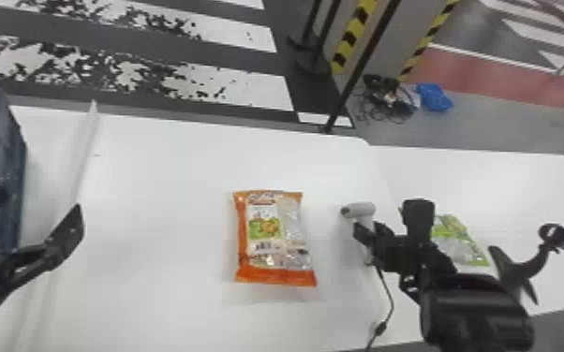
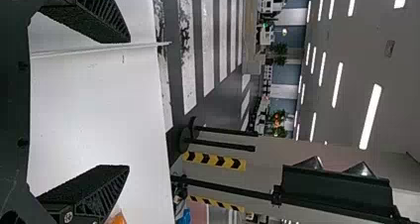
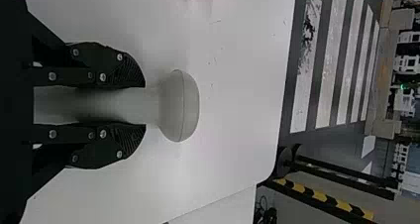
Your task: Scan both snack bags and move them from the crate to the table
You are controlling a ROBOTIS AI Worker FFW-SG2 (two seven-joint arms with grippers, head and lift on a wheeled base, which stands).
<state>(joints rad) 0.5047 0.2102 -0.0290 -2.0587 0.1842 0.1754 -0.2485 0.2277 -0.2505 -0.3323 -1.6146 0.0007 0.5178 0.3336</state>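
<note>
White smooth table (image 1: 154,187) bears 1 orange-edged plastic snack bag (image 1: 267,234), label up, prob. so its code faces the scan; 1 green-and-clear plastic snack bag (image 1: 456,241) lies partly behind R arm (image 1: 473,313). R gripper (image 3: 142,105) clasps pale-grey plastic scanner (image 3: 179,105) by handle, head free, prob. for aiming. L gripper (image 2: 130,104) hangs wide nr dark-blue plastic crate (image 1: 9,164).

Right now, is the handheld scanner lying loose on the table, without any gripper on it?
No, the handheld scanner is clamped between the jaws of the right gripper.
</note>
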